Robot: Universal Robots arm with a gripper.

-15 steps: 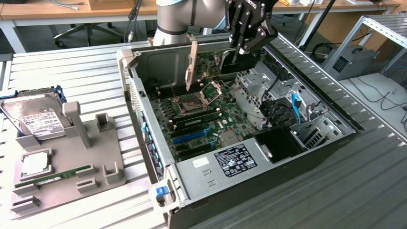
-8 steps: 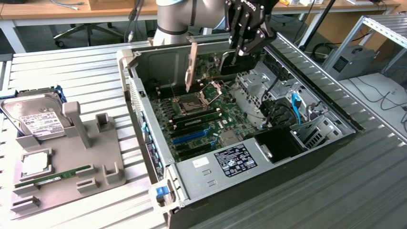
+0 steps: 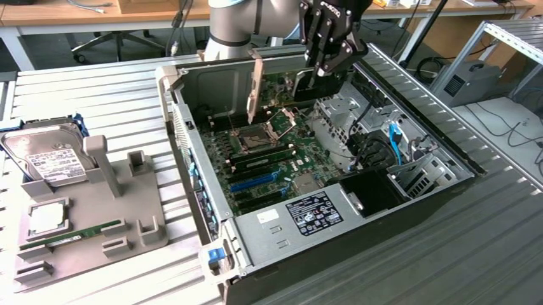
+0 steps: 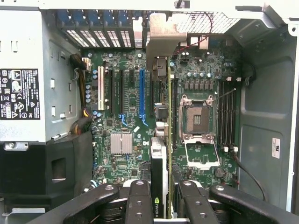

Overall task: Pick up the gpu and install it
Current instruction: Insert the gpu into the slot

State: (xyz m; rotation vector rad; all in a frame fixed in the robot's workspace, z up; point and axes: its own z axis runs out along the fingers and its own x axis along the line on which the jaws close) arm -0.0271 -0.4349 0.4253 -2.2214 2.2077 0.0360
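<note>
The gpu (image 3: 254, 89) hangs edge-down over the open computer case (image 3: 191, 190), its silver end bracket toward the case's rear wall. My gripper (image 3: 327, 73) is shut on the card's other end. In the wrist view the gpu (image 4: 159, 163) shows edge-on between my fingers (image 4: 140, 200), with its bracket (image 4: 161, 37) near the rear slot openings. It lines up between the blue slot (image 4: 141, 93) and the processor socket (image 4: 196, 119), above the motherboard (image 4: 121, 121). Whether it touches the board I cannot tell.
The power supply (image 3: 309, 213) fills the case's near end, with drive cages and cables (image 3: 395, 146) at the exterior view's right. On the exterior view's left a grey holder (image 3: 110, 210) carries a hard drive (image 3: 51, 159), a processor (image 3: 47, 217) and a RAM stick (image 3: 72, 234).
</note>
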